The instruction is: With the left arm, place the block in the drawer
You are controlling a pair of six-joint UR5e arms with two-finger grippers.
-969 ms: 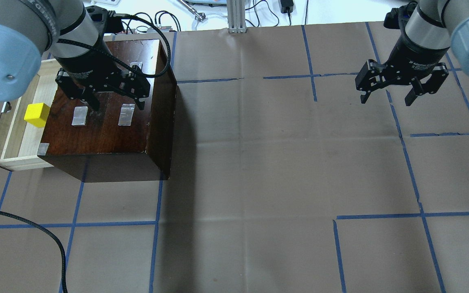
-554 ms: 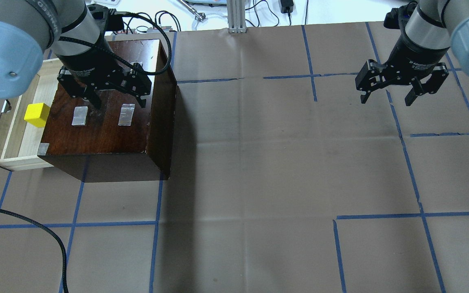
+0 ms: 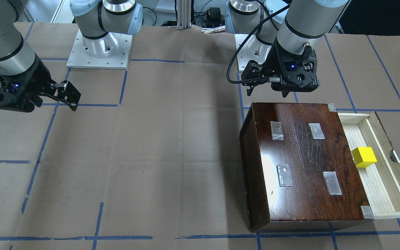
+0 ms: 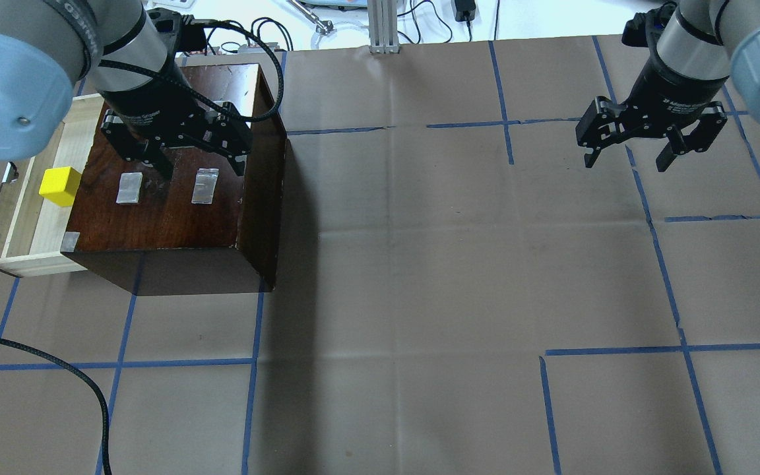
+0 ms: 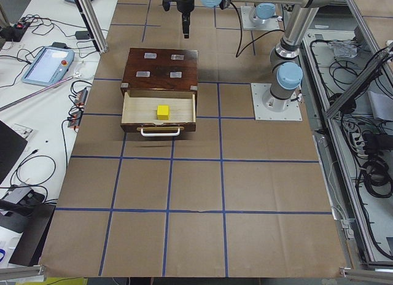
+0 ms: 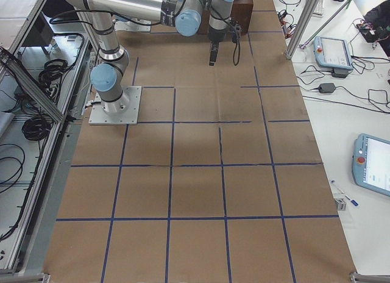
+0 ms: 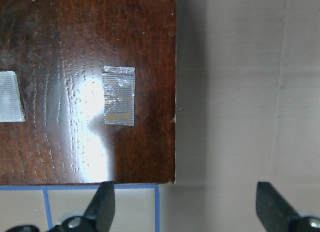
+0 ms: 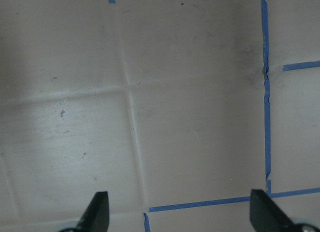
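Note:
The yellow block (image 4: 60,186) lies in the open pale-wood drawer (image 4: 30,231), which is pulled out of the dark cabinet (image 4: 169,211). It also shows in the front view (image 3: 363,156) and the left side view (image 5: 163,111). My left gripper (image 4: 200,168) is open and empty. It hangs above the cabinet top, apart from the block. Its wrist view shows the cabinet's corner (image 7: 60,67) between the spread fingertips (image 7: 102,202). My right gripper (image 4: 625,161) is open and empty, over bare paper far to the right (image 8: 177,212).
Several silver tape patches (image 4: 205,186) are stuck on the cabinet top. A black cable (image 4: 76,382) of my left arm hangs in the air at the front left. Blue tape lines grid the brown paper. An aluminium post (image 4: 383,26) stands at the far edge.
My left gripper has shifted slightly to the right above the cabinet top, still open. The block, the drawer and the right arm have not moved.

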